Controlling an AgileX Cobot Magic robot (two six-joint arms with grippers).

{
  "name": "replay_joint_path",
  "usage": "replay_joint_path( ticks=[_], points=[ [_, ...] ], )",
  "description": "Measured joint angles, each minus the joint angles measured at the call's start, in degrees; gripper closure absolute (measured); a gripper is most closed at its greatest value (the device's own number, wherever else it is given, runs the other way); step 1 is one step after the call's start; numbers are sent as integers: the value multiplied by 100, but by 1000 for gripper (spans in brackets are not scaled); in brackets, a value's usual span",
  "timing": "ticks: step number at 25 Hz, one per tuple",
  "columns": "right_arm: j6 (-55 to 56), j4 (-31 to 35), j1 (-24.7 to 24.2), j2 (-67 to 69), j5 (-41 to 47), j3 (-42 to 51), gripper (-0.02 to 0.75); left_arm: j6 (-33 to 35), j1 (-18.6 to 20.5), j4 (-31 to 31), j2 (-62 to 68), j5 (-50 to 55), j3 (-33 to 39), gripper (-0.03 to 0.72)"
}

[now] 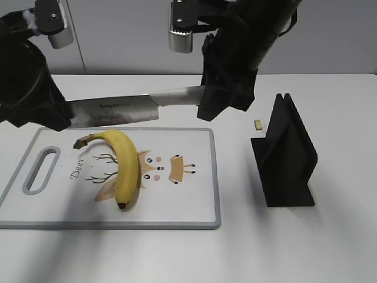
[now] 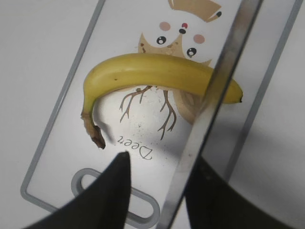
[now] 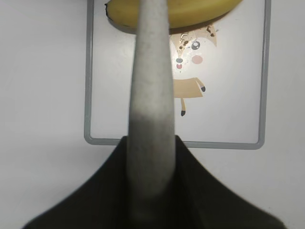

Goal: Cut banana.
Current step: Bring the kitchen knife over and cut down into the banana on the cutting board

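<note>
"Deer" (image 1: 78,169) is the word printed in script on the white board (image 1: 194,209), next to antler line art and one cartoon deer face; the wrist camera on the left shows the same word upside down by the grey handle slot (image 2: 112,198). There's small lettering on the knife (image 1: 126,109) blade too, but it's too fine to read. The banana (image 1: 125,165) lies whole on the board, curved, brown stem (image 1: 83,141) toward the far left corner, black tip toward the near edge, right across the deer drawing. The knife hangs level above the board's far edge, off the fruit, blade toward the left side and pale handle (image 1: 177,95) toward the right. The right gripper (image 1: 215,97) is clamped on that handle; its wrist camera looks straight down the handle to the banana beyond. The left gripper (image 1: 50,115) sits at the blade's tip end; its wrist view shows the blade edge-on running between its two dark fingers (image 2: 112,193), though whether they pinch the steel I cannot tell. Right of the board stands a black knife stand (image 1: 287,156), nothing in its slot, with a tiny pale scrap (image 1: 258,124) on the table beside it.
</note>
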Motion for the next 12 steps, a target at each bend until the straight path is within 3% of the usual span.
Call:
replay_joint_path(
  ticks=[5, 7, 12],
  points=[
    [145, -3, -5, 102, -97, -5, 565, 50, -13, 13, 6, 94, 0, 621],
    [238, -23, -5, 188, -78, -6, 562, 121, -19, 55, 41, 169, 0, 659],
    [614, 6, -5, 417, 3, -11, 554, 180, -19, 158, 106, 159, 0, 665]
  ],
)
